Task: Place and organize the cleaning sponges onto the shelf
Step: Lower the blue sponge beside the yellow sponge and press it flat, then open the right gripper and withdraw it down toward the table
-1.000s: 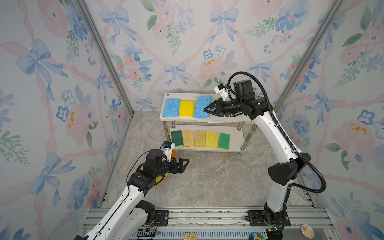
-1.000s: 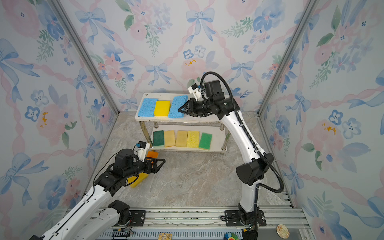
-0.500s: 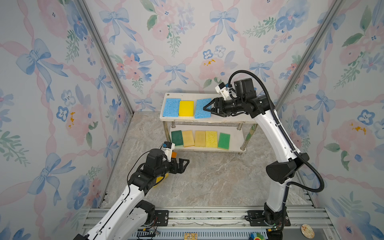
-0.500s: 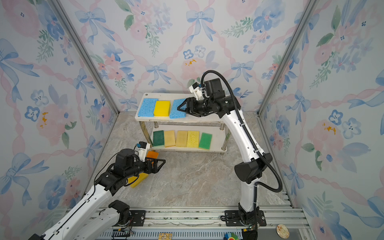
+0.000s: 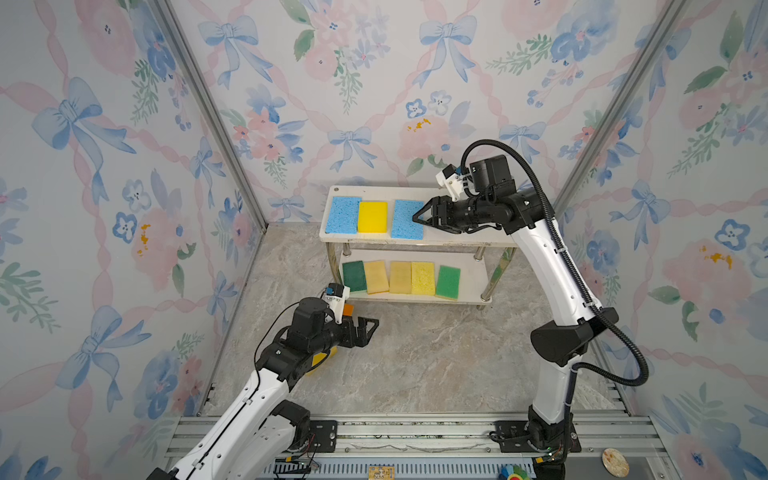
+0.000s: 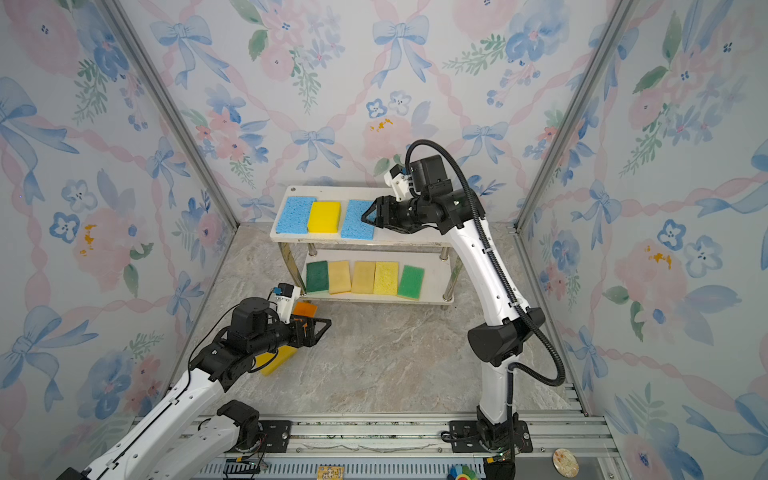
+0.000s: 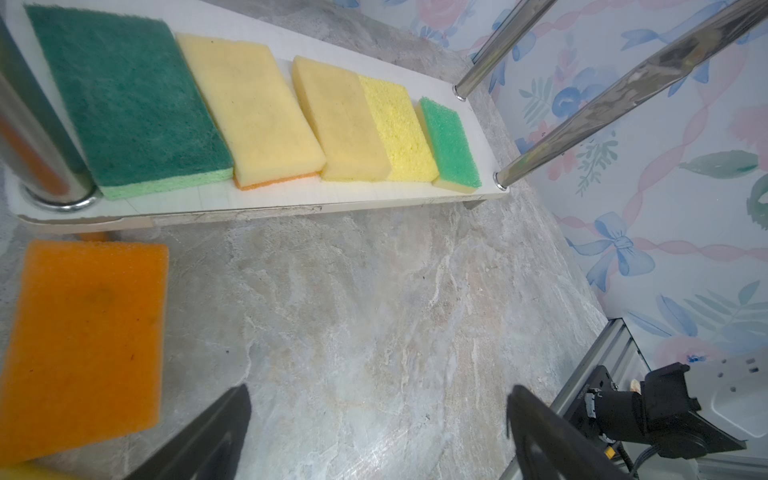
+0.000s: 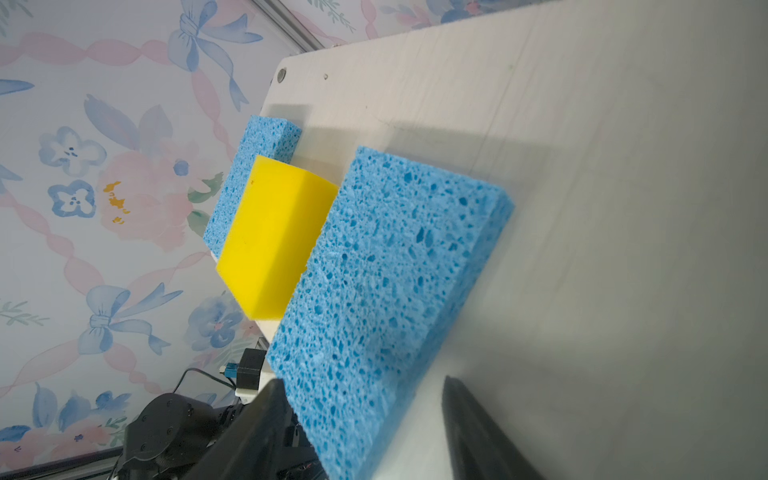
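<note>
Right gripper sits level over the top board of the shelf, jaws parted. In the right wrist view the near end of the right-hand blue sponge lies between the fingers, flat on the board and not pinched. There is a clear gap on one side; on the other side contact cannot be told. Left gripper is spread wide and holds nothing, with only bare marble floor between the tips, low in front of the shelf. The orange sponge lies flat on the floor just beside one finger, apart from it, next to the front chrome leg. The top board, left to right, carries the left-hand blue sponge, the bright yellow sponge and then the right-hand blue one. The lower board holds a row of five: dark green sponge, two tan sponges, pale yellow sponge, light green sponge. Hard to see — in both top views the orange sponge is mostly behind the left wrist camera. The floor yellow sponge is half under the left arm. The left-hand blue sponge is largely hidden behind the yellow one in the right wrist view. Finger bases are cut off in both wrist views.
</note>
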### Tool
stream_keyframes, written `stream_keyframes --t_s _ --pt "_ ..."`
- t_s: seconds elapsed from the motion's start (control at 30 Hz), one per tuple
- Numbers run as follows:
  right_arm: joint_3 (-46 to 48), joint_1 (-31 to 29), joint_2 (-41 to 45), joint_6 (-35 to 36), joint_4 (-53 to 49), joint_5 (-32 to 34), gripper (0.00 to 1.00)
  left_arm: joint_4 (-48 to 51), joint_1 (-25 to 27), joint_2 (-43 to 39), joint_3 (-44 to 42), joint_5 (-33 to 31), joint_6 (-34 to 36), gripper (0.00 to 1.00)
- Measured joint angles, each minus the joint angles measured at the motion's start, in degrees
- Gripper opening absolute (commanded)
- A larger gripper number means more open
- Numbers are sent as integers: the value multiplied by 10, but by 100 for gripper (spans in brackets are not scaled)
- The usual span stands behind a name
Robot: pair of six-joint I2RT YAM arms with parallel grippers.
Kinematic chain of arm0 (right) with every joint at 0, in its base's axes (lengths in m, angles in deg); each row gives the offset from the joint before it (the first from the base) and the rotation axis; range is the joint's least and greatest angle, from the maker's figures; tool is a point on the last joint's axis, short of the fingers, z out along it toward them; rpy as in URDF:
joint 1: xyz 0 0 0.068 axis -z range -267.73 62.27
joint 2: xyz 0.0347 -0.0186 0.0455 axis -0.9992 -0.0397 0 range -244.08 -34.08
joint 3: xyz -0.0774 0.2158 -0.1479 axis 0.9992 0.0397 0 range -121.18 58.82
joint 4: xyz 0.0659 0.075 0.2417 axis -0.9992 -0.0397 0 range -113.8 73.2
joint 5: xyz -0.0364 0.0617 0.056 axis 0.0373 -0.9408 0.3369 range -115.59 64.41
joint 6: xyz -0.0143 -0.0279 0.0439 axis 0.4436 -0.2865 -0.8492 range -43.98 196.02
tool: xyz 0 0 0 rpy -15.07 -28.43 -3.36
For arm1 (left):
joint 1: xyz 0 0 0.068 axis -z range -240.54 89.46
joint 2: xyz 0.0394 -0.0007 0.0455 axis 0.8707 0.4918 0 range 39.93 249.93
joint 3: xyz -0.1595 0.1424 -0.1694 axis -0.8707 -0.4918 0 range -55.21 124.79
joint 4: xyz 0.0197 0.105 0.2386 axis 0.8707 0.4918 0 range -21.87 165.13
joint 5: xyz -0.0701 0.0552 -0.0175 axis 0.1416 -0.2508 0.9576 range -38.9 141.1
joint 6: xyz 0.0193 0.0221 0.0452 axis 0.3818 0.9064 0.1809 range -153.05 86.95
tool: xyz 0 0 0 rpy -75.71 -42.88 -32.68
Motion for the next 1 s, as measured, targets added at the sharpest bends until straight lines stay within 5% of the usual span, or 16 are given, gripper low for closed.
stream_keyframes --t_s 1.0 --pt "-3 -23 -18 -13 50 15 64 0 0 0 0 0 0 98"
